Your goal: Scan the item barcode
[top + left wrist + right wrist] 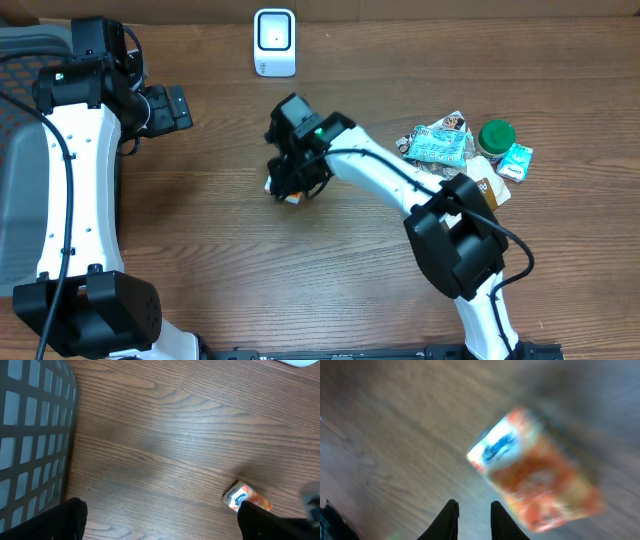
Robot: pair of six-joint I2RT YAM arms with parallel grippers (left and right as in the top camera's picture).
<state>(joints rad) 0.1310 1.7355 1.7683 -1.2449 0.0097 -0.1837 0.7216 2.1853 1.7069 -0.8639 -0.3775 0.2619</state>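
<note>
The small orange-and-white packet [247, 498] is seen lying on the counter [200, 230], in front of the scanner [275, 42] and beneath the right end effector [473, 506], whose fingers are set narrowly apart with nothing between them. The left end effector [179, 107] is spread wide and empty. The packet is judged light, soft and easily crushed, best taken across its narrow sides. Overhead it is almost hidden by the arm; it is shown clearly in the left wrist view and blurred in the right.
</note>
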